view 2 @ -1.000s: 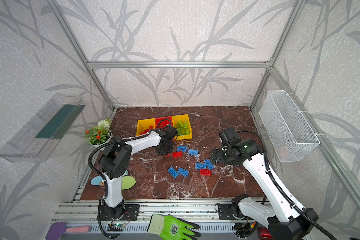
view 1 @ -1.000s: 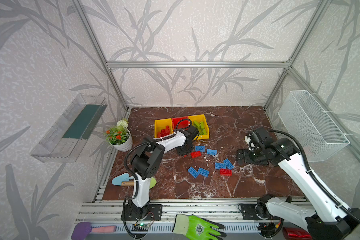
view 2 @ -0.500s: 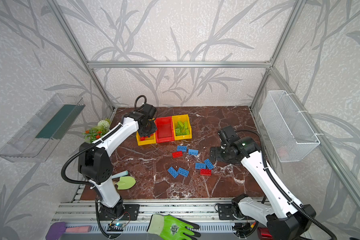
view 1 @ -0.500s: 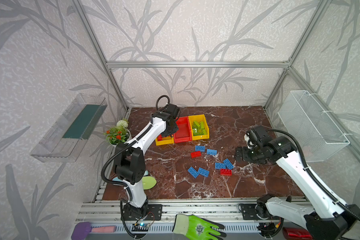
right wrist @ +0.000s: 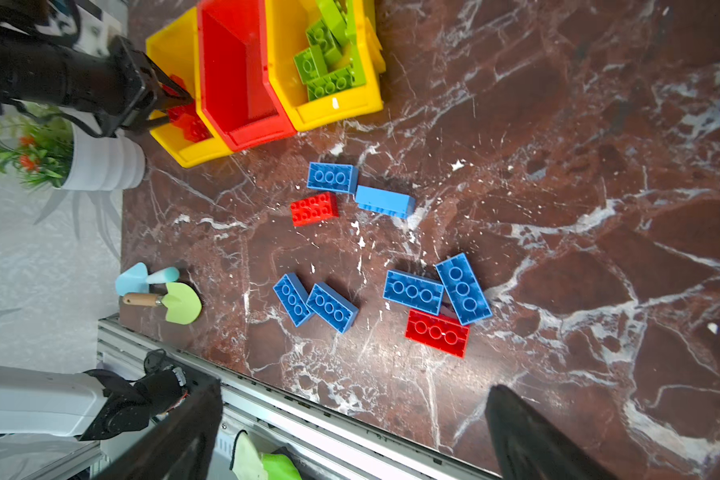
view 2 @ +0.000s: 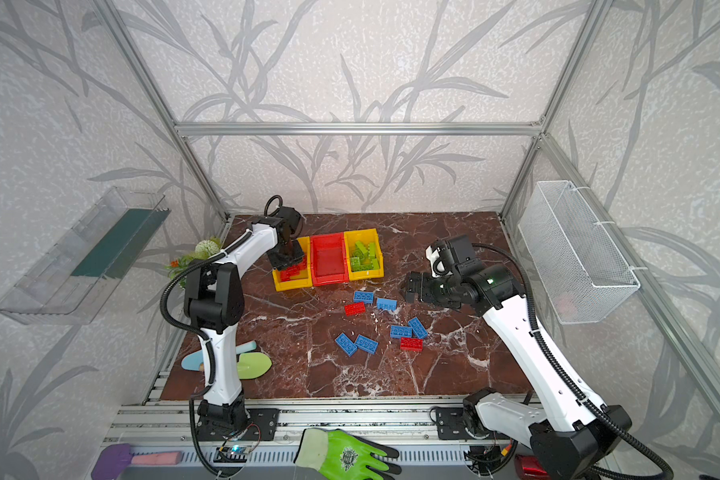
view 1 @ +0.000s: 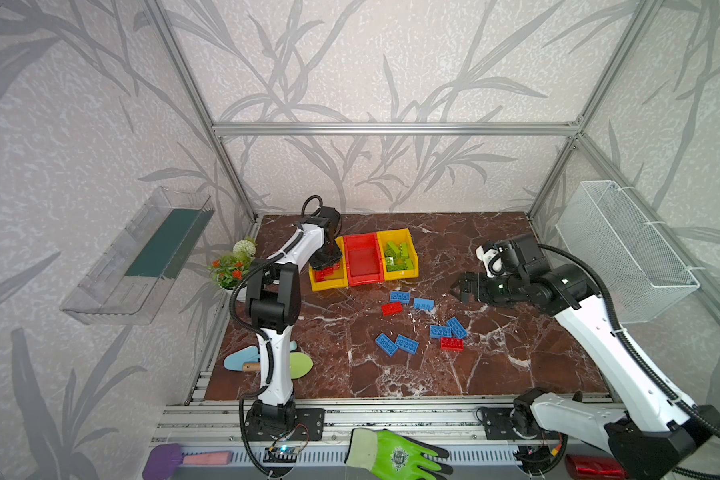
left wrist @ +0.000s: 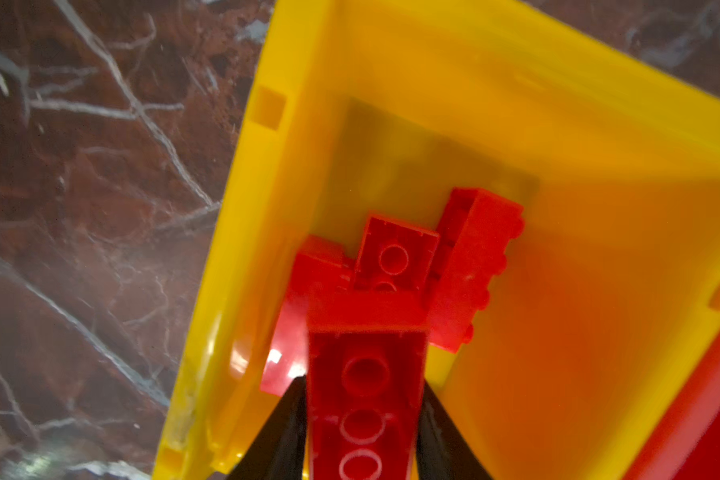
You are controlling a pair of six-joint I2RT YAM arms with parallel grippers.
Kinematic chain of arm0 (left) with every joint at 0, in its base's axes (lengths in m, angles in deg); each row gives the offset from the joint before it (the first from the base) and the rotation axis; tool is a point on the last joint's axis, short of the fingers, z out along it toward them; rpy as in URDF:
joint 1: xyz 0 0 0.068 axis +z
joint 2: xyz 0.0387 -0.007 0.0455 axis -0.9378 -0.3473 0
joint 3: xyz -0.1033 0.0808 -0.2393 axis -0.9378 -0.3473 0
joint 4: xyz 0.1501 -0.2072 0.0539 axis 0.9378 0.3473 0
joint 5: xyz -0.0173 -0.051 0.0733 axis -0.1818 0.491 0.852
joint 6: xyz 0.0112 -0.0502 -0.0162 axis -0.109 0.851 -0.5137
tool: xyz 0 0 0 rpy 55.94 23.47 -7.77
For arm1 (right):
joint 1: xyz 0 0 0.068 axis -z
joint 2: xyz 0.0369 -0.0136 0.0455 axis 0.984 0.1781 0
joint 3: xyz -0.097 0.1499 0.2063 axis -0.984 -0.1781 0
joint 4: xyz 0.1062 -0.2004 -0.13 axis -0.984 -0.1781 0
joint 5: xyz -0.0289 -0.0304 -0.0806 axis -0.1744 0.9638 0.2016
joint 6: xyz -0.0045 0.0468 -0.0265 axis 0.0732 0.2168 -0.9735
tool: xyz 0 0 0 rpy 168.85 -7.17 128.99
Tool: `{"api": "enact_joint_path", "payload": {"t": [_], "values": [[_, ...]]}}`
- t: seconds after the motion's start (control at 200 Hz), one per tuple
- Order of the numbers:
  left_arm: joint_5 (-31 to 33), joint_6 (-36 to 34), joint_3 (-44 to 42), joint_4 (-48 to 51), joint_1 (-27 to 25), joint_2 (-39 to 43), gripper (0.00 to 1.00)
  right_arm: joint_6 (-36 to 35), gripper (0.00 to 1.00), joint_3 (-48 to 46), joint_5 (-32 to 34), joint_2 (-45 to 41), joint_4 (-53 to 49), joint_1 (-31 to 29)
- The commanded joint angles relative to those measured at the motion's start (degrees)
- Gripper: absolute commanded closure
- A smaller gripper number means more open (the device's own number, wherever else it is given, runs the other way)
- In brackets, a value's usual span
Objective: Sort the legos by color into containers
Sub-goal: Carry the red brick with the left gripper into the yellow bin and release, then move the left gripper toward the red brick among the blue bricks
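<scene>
Here, a red brick sits between the left gripper's fingers, above other red bricks in the leftmost yellow bin; whether the fingers clamp it or have let go, I cannot tell. Loose blue bricks lie on the marble tabletop, and the right gripper hovers nearby, spread wide and empty.

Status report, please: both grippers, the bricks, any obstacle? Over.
Left gripper opening around red brick, over yellow bin. Right gripper open, empty, above table. Six blue bricks, two red ones loose there. Nothing in the way.
</scene>
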Motion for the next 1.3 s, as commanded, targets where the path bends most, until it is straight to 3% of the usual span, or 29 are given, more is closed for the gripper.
{"api": "enact_joint_path", "payload": {"t": [0.0, 0.09, 0.3, 0.35, 0.445, 0.9, 1.119, 1.294], "values": [[-1.6, -0.5, 2.0, 1.2, -0.2, 1.6, 0.42, 0.4, 0.01, 0.1, -0.8, -2.6, 0.5, 0.2], [-2.1, 0.1, 1.4, 1.2, -0.5, 3.1, 0.29, 0.0, 0.01, -1.1, 0.4, -3.5, -1.3, 0.2], [-1.4, 0.6, -3.7, 1.2, -4.6, 10.3, 0.28, -0.1, 0.01, -4.5, 2.8, -7.1, -4.5, 0.2], [-0.2, 0.6, -5.7, 0.9, -6.7, 13.3, 0.19, -0.3, 0.01, -4.7, 1.9, -7.2, -5.5, 0.4], [0.6, 1.0, -9.8, 0.1, -11.5, 18.1, 0.19, -1.1, 0.01, -4.4, -1.3, -7.3, -6.3, 0.3], [-0.4, -3.4, -27.7, -9.4, -32.9, 30.7, 0.18, 0.0, 0.01, -10.8, -1.0, -25.2, -19.6, 0.4], [1.7, 0.4, -33.0, -10.9, -41.2, 29.7, 0.18, -0.2, 0.01, -13.8, -1.7, -30.7, -24.6, 0.4], [3.4, 1.6, -32.2, -13.0, -42.5, 26.2, 0.18, -0.5, 0.01, -12.6, -1.7, -31.3, -25.2, 0.4]]}}
